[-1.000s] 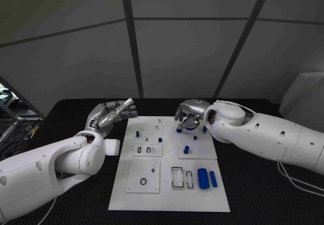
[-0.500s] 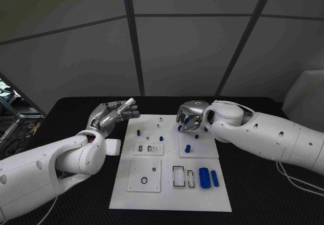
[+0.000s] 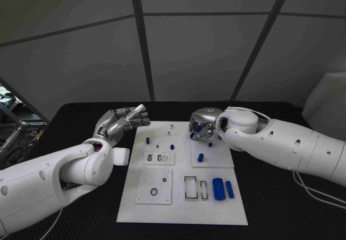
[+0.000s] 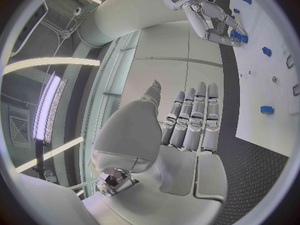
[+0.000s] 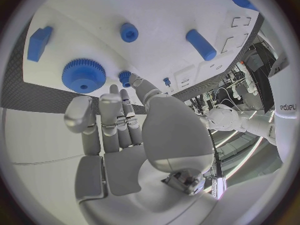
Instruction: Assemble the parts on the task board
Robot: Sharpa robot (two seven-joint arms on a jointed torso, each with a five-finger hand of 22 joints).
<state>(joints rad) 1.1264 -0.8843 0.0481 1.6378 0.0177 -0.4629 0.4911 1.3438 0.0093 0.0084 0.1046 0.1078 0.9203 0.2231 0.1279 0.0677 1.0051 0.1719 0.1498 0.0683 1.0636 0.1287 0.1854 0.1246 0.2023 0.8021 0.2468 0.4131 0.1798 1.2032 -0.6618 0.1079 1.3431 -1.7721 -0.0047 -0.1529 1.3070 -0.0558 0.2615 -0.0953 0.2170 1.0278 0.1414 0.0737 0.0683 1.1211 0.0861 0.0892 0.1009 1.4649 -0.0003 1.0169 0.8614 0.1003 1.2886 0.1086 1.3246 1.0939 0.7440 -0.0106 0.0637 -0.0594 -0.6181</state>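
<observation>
Parts (image 3: pixel 218 189) on task board (image 3: pixel 180 210); right hand (image 3: pixel 202 125) above blue gear (image 5: pixel 83 75) (empty).

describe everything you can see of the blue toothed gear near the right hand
The blue toothed gear is a round, flat plastic-looking wheel with fine teeth all around its rim and a raised hub with a centre hole. It lies flat on the white task board, close to the board's edge beside the black table. The silver right hand hovers just by it with fingers curled; no contact is plainly visible. A small blue block lies nearby.
</observation>
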